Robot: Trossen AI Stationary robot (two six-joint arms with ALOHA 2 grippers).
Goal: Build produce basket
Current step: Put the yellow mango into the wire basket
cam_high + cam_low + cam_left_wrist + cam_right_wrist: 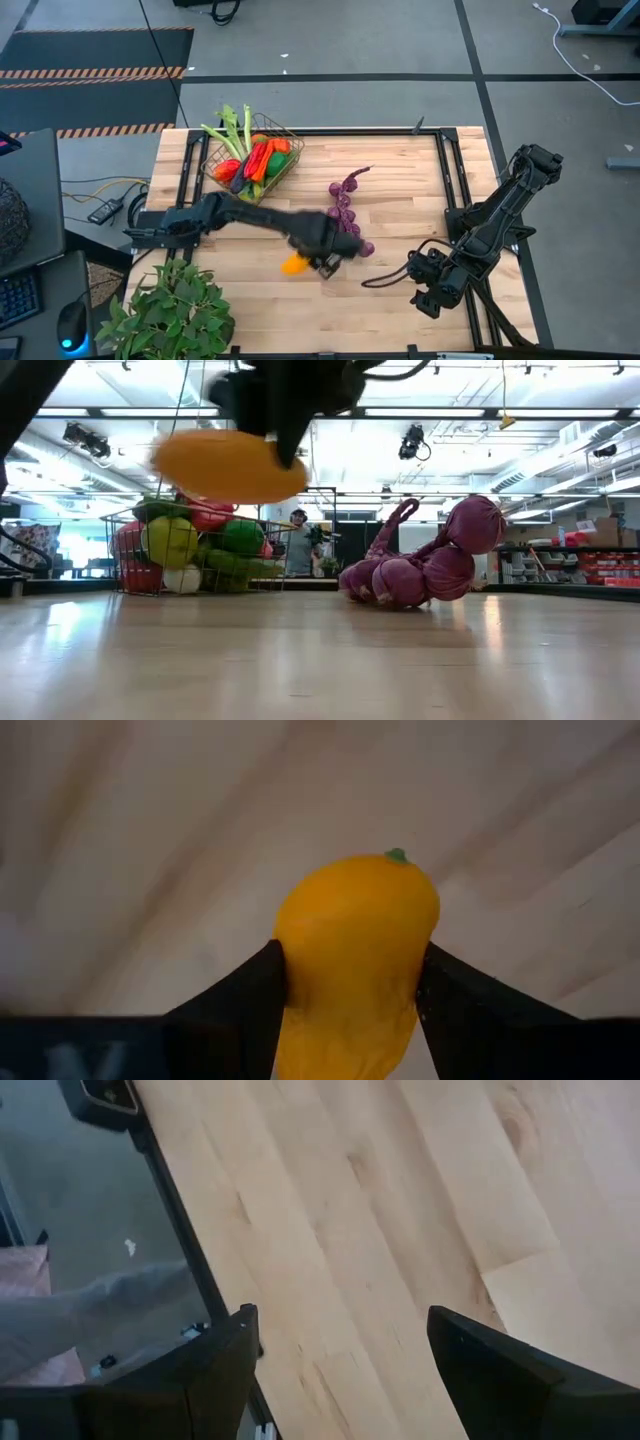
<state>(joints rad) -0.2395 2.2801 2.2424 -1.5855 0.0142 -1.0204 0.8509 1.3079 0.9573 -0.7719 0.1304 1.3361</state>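
The left gripper (318, 262) pinched a yellow-orange fruit (352, 955) between its fingers and held it clear above the counter (420, 200), just beside the purple onions (345, 205) at about their 7 o'clock. The basket (254, 160), filled with red, green and orange produce and celery (232, 128), sat at the counter's 10 o'clock. The right gripper (340, 1365), fingers spread, waited near the counter's 4 o'clock edge.

L tool (305, 265) holds orange piece (292, 265) mid-table; basket (252, 160) full; onions (346, 212) nearby.
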